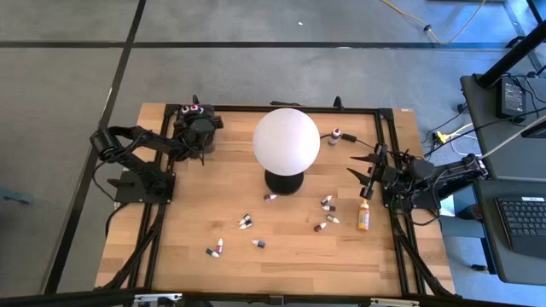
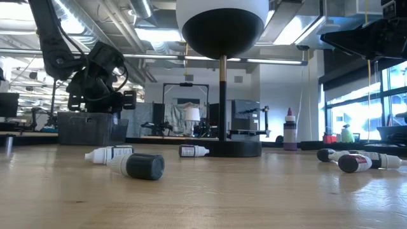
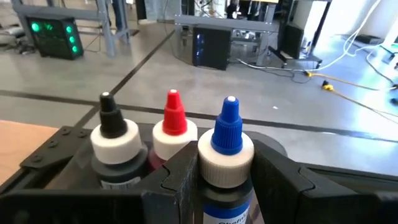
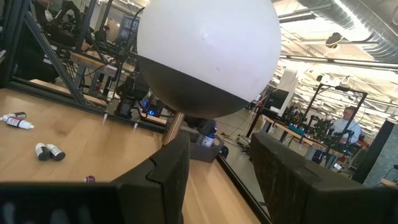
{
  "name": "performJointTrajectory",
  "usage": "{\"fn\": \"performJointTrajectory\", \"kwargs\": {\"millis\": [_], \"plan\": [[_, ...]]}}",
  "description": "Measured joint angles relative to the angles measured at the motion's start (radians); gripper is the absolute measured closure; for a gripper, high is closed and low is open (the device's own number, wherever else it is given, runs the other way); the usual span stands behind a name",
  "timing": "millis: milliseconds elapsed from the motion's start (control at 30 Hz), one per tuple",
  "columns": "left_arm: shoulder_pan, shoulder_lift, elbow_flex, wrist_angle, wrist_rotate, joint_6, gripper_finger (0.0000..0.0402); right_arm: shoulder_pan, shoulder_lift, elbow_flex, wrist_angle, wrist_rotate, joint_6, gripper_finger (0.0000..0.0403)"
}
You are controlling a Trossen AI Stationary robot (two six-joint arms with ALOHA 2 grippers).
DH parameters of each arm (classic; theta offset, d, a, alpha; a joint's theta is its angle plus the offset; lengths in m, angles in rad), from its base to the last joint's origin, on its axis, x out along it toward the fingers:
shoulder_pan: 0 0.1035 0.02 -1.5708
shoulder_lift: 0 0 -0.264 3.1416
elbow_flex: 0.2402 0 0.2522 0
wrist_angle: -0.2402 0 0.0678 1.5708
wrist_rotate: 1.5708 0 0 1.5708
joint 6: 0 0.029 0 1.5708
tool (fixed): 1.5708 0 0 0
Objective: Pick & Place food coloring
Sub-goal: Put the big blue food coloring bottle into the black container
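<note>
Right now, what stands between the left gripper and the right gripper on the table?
In the high view, the white globe lamp on its dark base stands between the left gripper and the right gripper.

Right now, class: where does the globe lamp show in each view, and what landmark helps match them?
High view: lamp, centre back.
Low view: lamp, top centre, stem down to base.
Left wrist: absent.
Right wrist: lamp, upper middle.
Landmark: grey tray.

Grey concrete floor [image 1: 256, 21] crossed by dark seams surrounds the wooden bench [image 1: 281, 234]; a desk with a laptop [image 1: 520, 223] at the frame's right; ceiling strip lights [image 2: 149, 33] and bright windows [image 2: 356, 114] beyond.
</note>
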Motion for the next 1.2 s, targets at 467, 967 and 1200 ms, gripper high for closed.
{"fn": "performJointTrajectory", "kwargs": {"millis": [467, 967, 1200], "plan": [[0.008, 0.159, 0.001, 0.235, -0.01, 0.123, 0.0274, 0.0, 0.0, 0.0, -0.011, 0.0, -0.017, 0.023], [0.04, 0.175, 0.001, 0.265, 0.053, 0.099, 0.0256, 0.0, 0.0, 0.0, -0.027, 0.0, -0.022, 0.023], [0.059, 0.175, 0.001, 0.273, 0.054, 0.099, 0.0225, 0.0, 0.0, 0.0, -0.027, 0.0, -0.022, 0.023]]}}
